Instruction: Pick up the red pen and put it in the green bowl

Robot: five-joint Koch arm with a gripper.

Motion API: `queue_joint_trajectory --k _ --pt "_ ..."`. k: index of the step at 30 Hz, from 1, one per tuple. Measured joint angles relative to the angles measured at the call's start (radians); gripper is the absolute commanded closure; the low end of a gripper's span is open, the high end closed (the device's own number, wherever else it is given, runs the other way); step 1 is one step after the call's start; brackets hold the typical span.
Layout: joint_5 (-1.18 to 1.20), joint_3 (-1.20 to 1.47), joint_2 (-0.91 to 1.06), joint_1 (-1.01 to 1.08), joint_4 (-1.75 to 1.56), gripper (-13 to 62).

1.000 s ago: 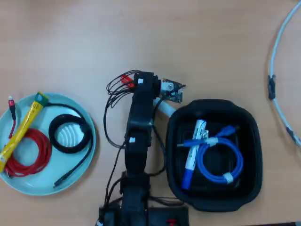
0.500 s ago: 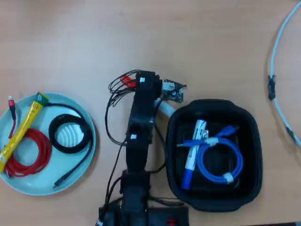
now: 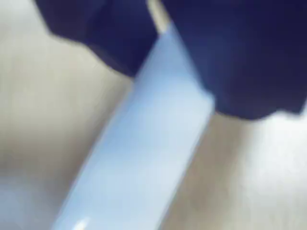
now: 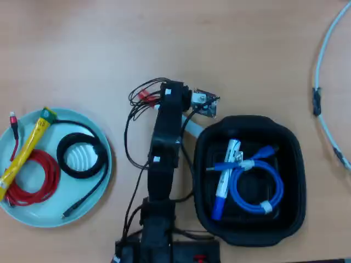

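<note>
Your end effector (image 3: 187,72) clamps a white barrel, seemingly the pen (image 3: 139,158), low over the worktop (image 4: 82,44) beside the tray (image 4: 205,142); a red cap shows at its far end. Lift straight, keep the barrel level, then swing toward the bowl (image 4: 104,186). The bowl holds a yellow marker (image 4: 24,148), red cable (image 4: 38,175) and black cable (image 4: 82,156). The tray holds a blue-capped marker (image 4: 225,175) and blue cable (image 4: 258,186).

The overhead view looks straight down on the whole surface (image 4: 236,38) from well above, with the arm's base at its lower edge and the gripper (image 4: 185,121) near its centre. The wrist view rides just behind the gripper (image 3: 180,72), facing down, very near and blurred. Both views share only the patch of surface (image 3: 48,120) directly beneath the gripper.
</note>
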Motion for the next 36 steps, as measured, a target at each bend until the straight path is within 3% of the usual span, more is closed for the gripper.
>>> queue_joint_trajectory --k 1,19,36 --pt "0.0 0.0 0.0 0.0 0.0 58.1" --pt "-0.002 0.002 0.0 0.002 0.0 56.4" --pt "-0.044 -0.002 0.075 -0.135 0.0 56.2"
